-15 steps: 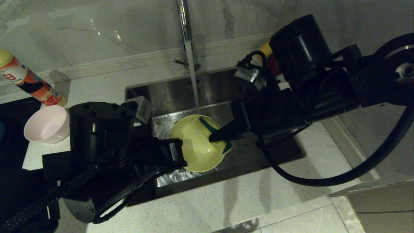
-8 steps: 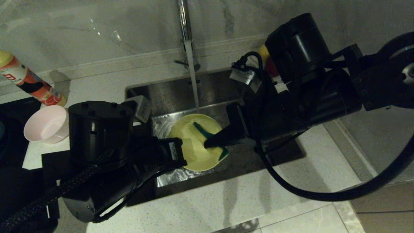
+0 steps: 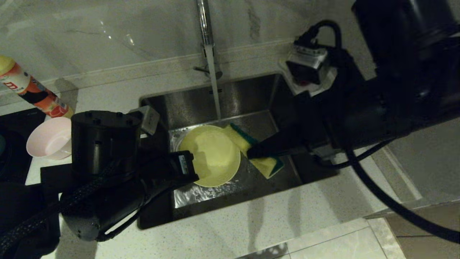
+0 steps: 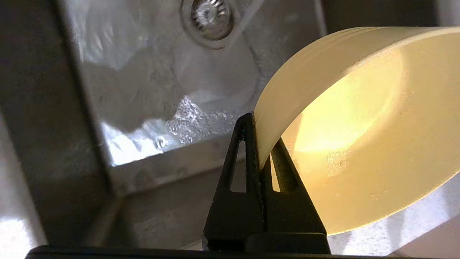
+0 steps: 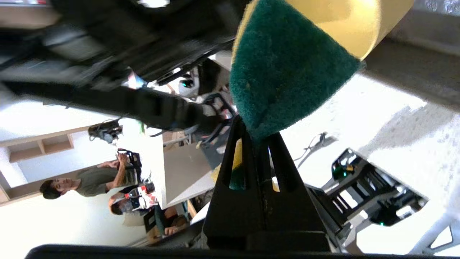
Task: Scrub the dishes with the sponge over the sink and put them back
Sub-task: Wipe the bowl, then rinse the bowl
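Sponge [image 3: 264, 160] has left yellow bowl [image 3: 212, 154], right gripper [image 3: 251, 154] retreating.

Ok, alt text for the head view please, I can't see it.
Over the sink, the left gripper holds the yellow bowl by its rim while the right gripper holds the sponge just beside it. The faucet runs; a pink bowl waits on the counter.
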Tool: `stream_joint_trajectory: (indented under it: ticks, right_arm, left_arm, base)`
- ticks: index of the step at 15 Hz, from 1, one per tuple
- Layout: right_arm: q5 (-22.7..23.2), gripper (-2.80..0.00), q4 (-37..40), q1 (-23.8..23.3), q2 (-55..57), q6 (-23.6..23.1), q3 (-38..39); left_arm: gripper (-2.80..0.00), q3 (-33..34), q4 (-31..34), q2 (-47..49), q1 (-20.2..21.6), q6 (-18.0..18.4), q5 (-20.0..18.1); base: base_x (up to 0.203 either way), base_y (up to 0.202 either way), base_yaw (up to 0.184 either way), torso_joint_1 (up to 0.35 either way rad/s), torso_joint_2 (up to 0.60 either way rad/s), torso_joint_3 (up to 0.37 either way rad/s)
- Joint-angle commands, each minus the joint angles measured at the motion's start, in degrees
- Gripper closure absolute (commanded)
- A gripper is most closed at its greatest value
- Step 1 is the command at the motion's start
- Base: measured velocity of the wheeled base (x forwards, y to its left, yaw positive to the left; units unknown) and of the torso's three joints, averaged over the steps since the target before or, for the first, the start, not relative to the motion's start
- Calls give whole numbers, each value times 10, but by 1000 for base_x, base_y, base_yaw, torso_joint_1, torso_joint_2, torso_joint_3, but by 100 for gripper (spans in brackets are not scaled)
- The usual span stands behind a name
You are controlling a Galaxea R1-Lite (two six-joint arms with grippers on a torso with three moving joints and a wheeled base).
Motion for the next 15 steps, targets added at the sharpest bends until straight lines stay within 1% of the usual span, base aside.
stream_joint_trajectory:
  ticks: [1, 3, 5, 7, 9, 12, 13, 15]
  right_arm:
    - [1, 0, 12, 0, -67, 2, 0]
    - [-1, 0, 35, -4, -101, 2, 2]
    - [-2, 0, 59, -29, -124, -2, 11]
    - [-2, 0, 58, -40, -144, -3, 49]
    - [-2, 0, 48, -41, -166, -6, 108]
    - [-2, 0, 5, -42, -200, -9, 197]
    - [-2, 0, -15, -42, -211, -10, 220]
    - [-2, 0, -30, -46, -215, -10, 237]
  left_arm:
    - [0, 2, 17, -5, 16, -23, 2]
    - [0, -1, 59, -20, 31, -47, 0]
    - [0, -19, 110, -17, 63, -78, -5]
    - [0, -45, 164, -4, 78, -92, -21]
    - [0, -112, 222, 17, 82, -117, -38]
    - [0, -237, 323, 77, 86, -161, -65]
    - [0, -275, 349, 107, 90, -172, -77]
    - [0, -320, 378, 155, 97, -189, -89]
  base:
    - [0, 0, 0, 0, 0, 0]
    - [0, 0, 0, 0, 0, 0]
    - [0, 0, 0, 0, 0, 0]
    - [0, 0, 0, 0, 0, 0]
    - [0, 0, 0, 0, 0, 0]
    - [0, 0, 0, 0, 0, 0]
    - [0, 0, 0, 0, 0, 0]
    - [0, 0, 0, 0, 0, 0]
